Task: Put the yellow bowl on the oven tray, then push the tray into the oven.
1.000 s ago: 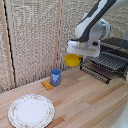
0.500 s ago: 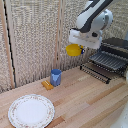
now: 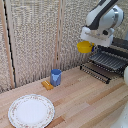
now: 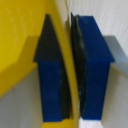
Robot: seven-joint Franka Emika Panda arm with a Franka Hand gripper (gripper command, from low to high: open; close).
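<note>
The yellow dish (image 3: 85,47) hangs in the air, held by its rim in my grabber (image 3: 93,43). It is just off the near corner of the baking sheet (image 3: 106,61), toward the exterior view's left and above it. The baking sheet juts out from the oven at the exterior view's right edge. In the wrist view the dish's yellow rim (image 4: 67,65) runs between the two dark blue fingers (image 4: 95,70), which are shut on it; the yellow dish (image 4: 20,40) wall fills one side.
A blue cup (image 3: 56,76) stands on the wooden table (image 3: 85,100), with a small orange block (image 3: 47,85) beside it. A large white floral-rimmed plate (image 3: 31,110) lies near the front at the exterior view's left. A woven screen (image 3: 35,35) backs the scene.
The grabber has carried the yellow dish upward and a little toward the exterior view's right, closer to the baking sheet. Cup and plate have not moved.
</note>
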